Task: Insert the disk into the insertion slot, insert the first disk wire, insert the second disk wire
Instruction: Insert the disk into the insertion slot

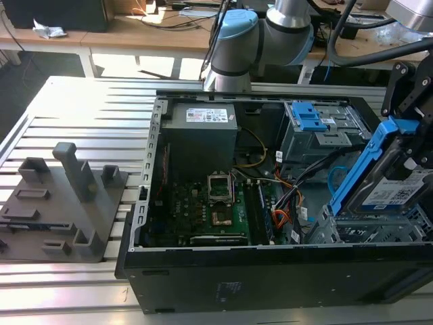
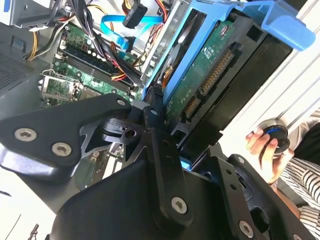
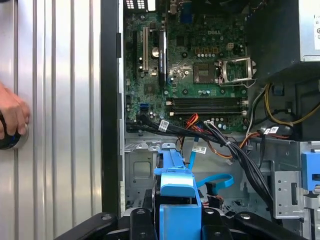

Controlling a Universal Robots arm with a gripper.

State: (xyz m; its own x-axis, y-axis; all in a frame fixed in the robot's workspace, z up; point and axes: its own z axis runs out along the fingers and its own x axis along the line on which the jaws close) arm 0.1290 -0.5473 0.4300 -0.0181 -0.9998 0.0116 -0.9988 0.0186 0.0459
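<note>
- Fingers of gripper (image 3: 178,215) are closed on the disk (image 1: 400,193), one on each of its flat faces. The disk hangs in the air at the exterior view's right, just above the insertion slot (image 1: 365,230).
- Whether its low end touches the slot, cannot tell.
- Handling, as a judgement: stiff metal body, prob. rather heavy for its size, sensitive to knocks. The green board side (image 2: 205,70) w/ connectors is bare, so no pressing there.
- Best hold is prob. the frame's side rails. The plastic looks smooth and may flex a bit, so the grip must be firm.
- Long axis is steeply tilted in the exterior view: low end towards the slot, high end up towards the exterior view's right. Label side faces that camera.
- The second disk wire (image 1: 333,181) loops loose inside the computer case (image 1: 270,277), near the slot, its end apart from the disk.
</note>
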